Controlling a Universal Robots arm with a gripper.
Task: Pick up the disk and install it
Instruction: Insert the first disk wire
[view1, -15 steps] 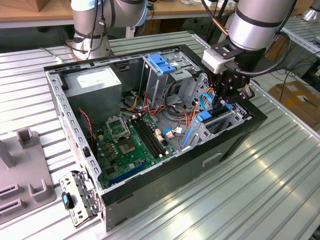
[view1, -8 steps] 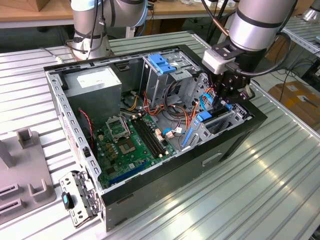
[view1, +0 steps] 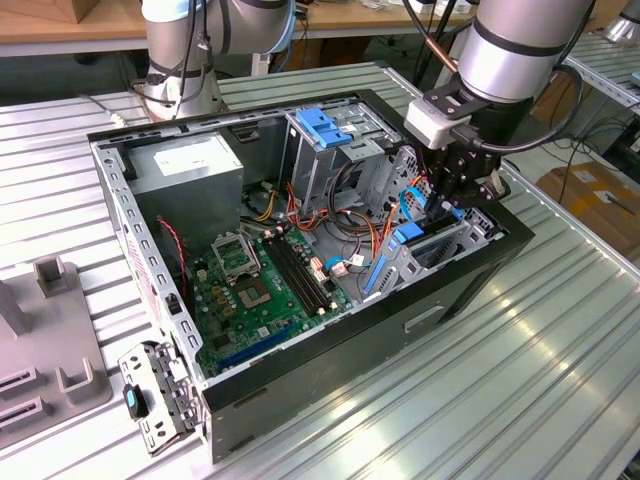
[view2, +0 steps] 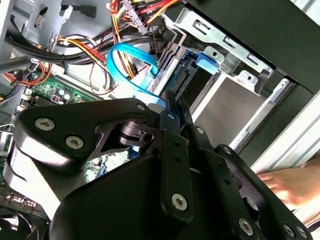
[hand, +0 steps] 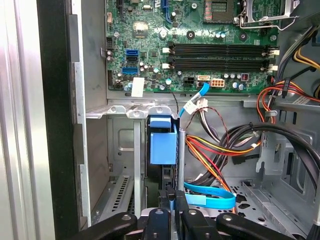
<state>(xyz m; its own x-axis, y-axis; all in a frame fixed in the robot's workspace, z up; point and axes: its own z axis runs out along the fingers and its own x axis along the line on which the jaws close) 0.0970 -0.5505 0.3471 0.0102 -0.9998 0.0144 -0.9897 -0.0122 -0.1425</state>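
Note:
The disk (view1: 408, 238) stands on edge in the drive bay at the case's front corner, on the exterior view's right. Its light-blue carrier rail (view1: 383, 268) slants down beside it. In the first wrist view I see the disk (hand: 163, 142) edge-on, its blue carrier end sitting in the metal bay slot. My gripper (view1: 447, 205) reaches down into the bay from above. Its black fingers (hand: 162, 202) stand close together on the disk's near edge, with a strip of blue between them. In the second wrist view the gripper (view2: 172, 102) sits just before the disk's blue carrier (view2: 206, 60).
The open computer case (view1: 470, 280) lies on a ribbed metal table. Inside are a grey power-supply box (view1: 190, 165), a green motherboard (view1: 255, 290), an upper cage with blue handles (view1: 325, 125), bundled cables (hand: 215, 150) and a blue flat cable (hand: 210, 196). A person's hand (view2: 292, 182) rests outside the case.

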